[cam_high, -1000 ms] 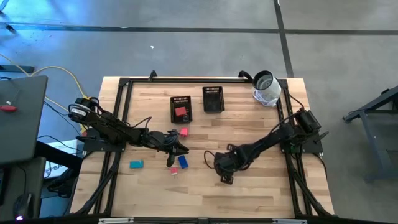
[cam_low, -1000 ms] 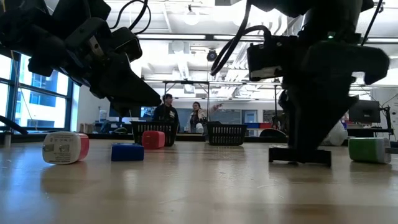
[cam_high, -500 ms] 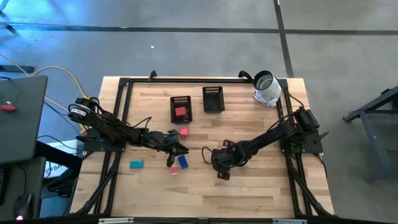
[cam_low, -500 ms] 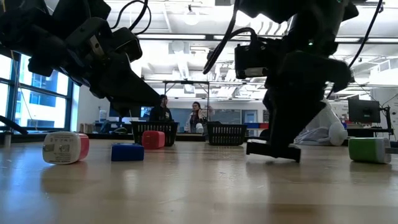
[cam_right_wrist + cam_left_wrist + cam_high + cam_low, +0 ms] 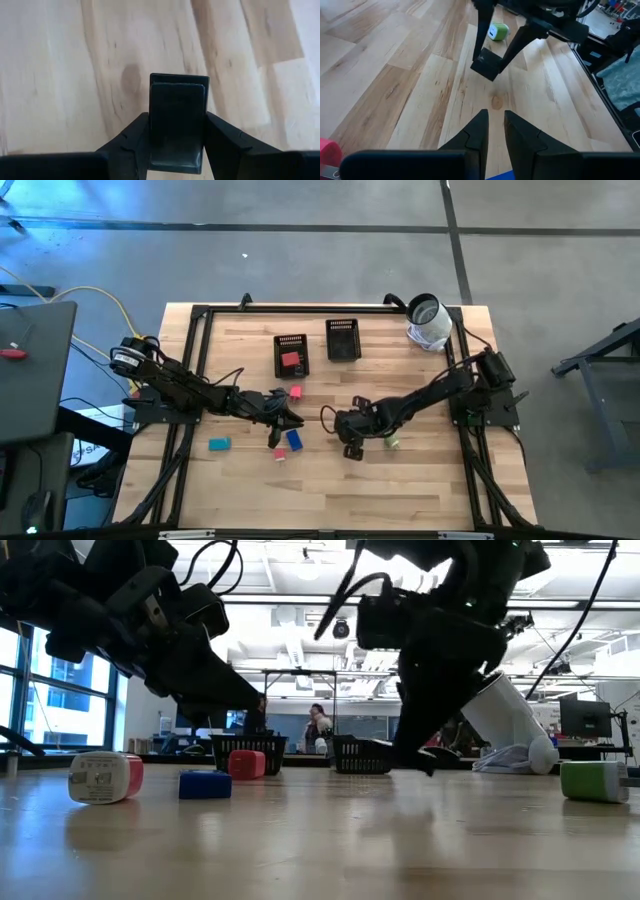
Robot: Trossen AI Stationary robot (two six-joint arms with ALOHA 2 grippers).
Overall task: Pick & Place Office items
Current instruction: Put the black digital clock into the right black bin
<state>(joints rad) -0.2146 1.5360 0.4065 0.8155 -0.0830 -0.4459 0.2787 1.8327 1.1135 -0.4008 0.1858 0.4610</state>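
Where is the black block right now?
The black block is clamped in the right gripper, lifted off the table near its middle, in the high view between the blue block and the green block.

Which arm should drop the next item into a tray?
Right. The right gripper already holds a black block lifted clear of the table. The left gripper holds nothing, fingers nearly together.
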